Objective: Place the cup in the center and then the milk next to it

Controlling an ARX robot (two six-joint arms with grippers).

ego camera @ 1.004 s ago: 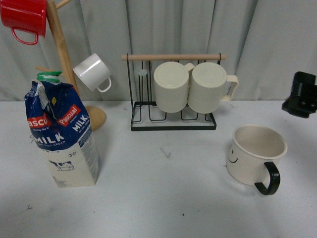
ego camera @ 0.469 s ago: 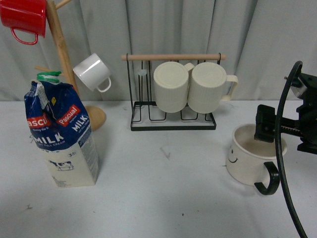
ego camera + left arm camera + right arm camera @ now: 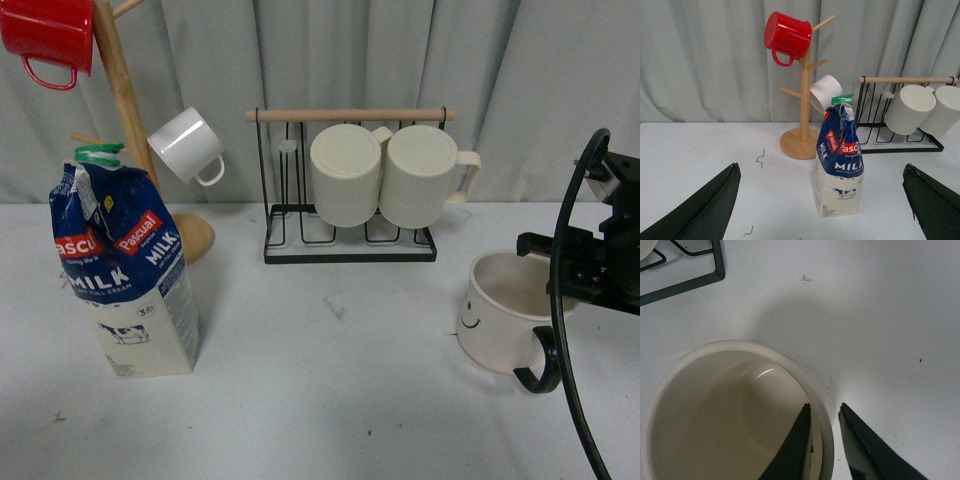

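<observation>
Cup (image 3: 505,315) sat at frame's right, off centre; right gripper (image 3: 825,406) narrowly parted astride its rim, not visibly clamped. Milk carton (image 3: 125,275) stood far left. Left gripper (image 3: 821,166) gaped empty. Neither placement done.

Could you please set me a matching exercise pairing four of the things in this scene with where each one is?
1. cup
2. milk
3. red mug
4. ribbed cream mugs

A. hanging on the black wire rack
B. standing on the table, robot's left side
C. hanging at the top of the wooden mug tree
D. rim straddled by the right pincer

Pairs: 1-D, 2-B, 3-C, 4-A.
</observation>
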